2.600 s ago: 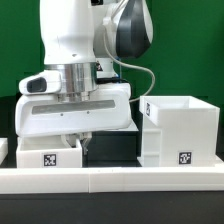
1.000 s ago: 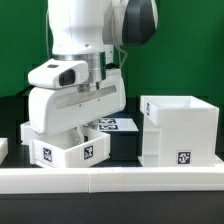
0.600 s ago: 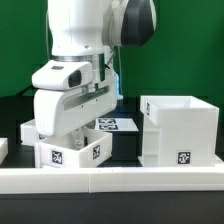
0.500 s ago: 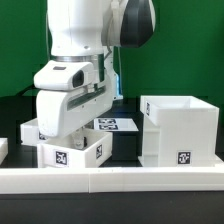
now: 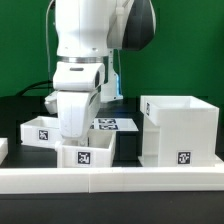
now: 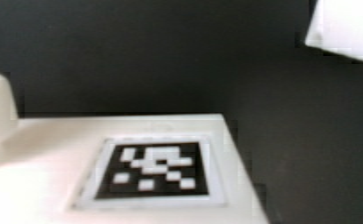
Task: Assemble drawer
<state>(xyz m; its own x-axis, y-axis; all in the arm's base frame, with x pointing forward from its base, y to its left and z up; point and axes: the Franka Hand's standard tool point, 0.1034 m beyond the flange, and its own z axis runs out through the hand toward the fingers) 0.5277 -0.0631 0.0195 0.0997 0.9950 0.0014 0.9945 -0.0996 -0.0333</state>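
Observation:
The drawer's large white housing stands at the exterior view's right, tag on its front. My gripper reaches down at the centre left and holds a small white tray by its rim, just behind the front rail, its tag facing the camera. The fingers are hidden behind the hand and the tray. The second small tray lies behind it, to the exterior view's left. The wrist view shows a white tray surface with a tag very close; no fingers show there.
A long low white rail runs along the front. The marker board lies flat behind the held tray, between the arm and the housing. A white object's edge shows at the far left. A green backdrop stands behind.
The tray has been turned with my hand; it now sits level and slightly higher, tag facing the camera, more to the exterior view's right.

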